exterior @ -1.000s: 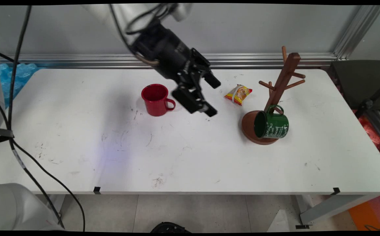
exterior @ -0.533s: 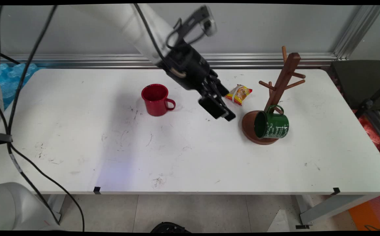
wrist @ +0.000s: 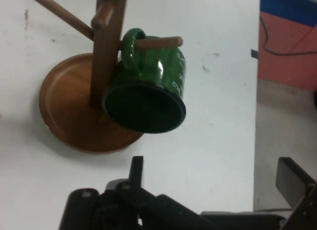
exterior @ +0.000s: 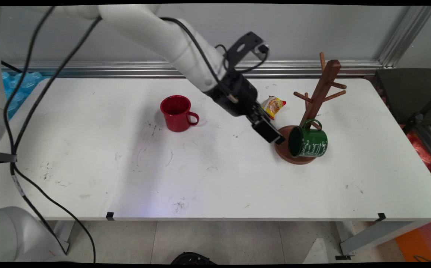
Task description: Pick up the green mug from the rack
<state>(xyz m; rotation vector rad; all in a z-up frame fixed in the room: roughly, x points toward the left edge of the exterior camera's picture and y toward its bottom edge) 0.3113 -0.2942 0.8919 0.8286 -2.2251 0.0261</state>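
Your gripper (exterior: 271, 134) has swept right from beside the red mug (exterior: 177, 112) to the green mug (exterior: 308, 142) hanging on the wooden mug tree (exterior: 317, 100), fingers (wrist: 292, 178) spread apart, empty, above the counter (exterior: 200, 178)

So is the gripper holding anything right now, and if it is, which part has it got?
Nothing is held. The gripper is open and empty, close to the green mug hanging on the wooden mug tree.
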